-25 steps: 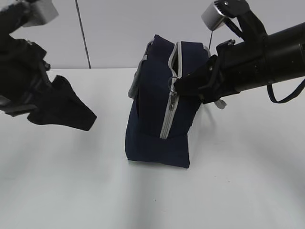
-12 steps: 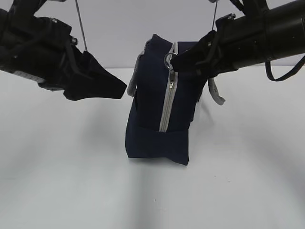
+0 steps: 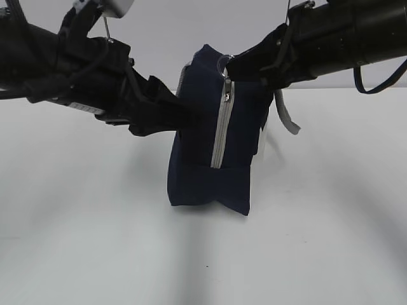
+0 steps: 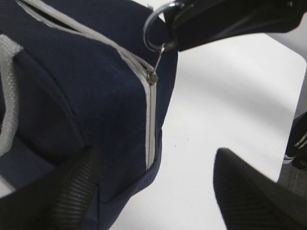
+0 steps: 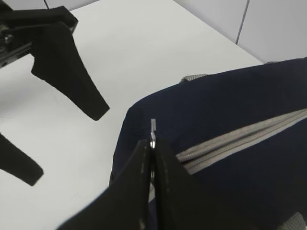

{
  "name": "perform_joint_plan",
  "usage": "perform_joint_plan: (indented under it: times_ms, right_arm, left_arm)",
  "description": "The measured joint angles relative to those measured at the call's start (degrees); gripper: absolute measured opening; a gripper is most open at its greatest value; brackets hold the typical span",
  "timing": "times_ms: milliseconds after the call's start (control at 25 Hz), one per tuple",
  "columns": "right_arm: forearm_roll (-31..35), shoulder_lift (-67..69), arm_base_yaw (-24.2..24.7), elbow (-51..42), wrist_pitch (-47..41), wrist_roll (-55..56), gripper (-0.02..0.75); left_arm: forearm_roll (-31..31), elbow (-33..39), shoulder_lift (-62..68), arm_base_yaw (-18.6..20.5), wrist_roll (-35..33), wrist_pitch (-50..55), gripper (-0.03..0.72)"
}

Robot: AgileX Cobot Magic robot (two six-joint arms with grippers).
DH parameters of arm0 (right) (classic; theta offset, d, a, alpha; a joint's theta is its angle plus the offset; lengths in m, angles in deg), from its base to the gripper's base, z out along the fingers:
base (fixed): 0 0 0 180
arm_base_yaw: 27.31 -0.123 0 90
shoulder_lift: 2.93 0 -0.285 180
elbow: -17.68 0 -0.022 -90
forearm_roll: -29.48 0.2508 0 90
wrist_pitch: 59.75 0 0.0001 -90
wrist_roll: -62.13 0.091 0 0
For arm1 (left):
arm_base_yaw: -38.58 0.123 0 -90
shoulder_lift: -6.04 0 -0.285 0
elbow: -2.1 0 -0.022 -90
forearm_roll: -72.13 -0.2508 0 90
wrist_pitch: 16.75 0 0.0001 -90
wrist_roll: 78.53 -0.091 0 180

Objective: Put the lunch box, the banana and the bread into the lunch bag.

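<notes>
Right hand tips on the lunch bag's zipper pull.

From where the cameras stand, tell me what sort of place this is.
Probably a lab or test bench: a bare white table, plain pale wall panels behind, and only the lunch bag between two black robot arms.
</notes>
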Motion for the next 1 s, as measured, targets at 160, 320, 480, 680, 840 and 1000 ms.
perform_joint_plan:
  times_ms: [160,320,480,680,840,1000]
  right_arm:
    - [-0.2,0.0,0.0,0.0,0.0,0.0,-0.016]
    - [-0.4,0.0,0.0,0.0,-0.2,0.0,-0.016]
    - [-0.4,0.0,0.0,0.0,-0.8,0.0,-0.016]
    - [-0.4,0.0,0.0,0.0,-1.3,0.0,-0.016]
    - [-0.4,0.0,0.0,0.0,-1.3,0.0,-0.016]
    - [-0.4,0.0,0.0,0.0,-1.3,0.0,-0.016]
  left_arm:
    - [5.2,0.0,1.5,0.0,-4.3,-1.3,0.509]
    - [7.8,0.0,3.6,0.0,-5.9,-3.7,0.510]
    - [9.6,0.0,5.2,0.0,-6.3,-7.0,0.511]
    - [13.6,0.0,5.3,0.0,-8.9,-9.4,0.511]
    - [17.6,0.0,6.9,0.0,-12.1,-8.1,0.504]
    - [18.8,0.0,8.3,0.0,-12.5,-5.5,0.368]
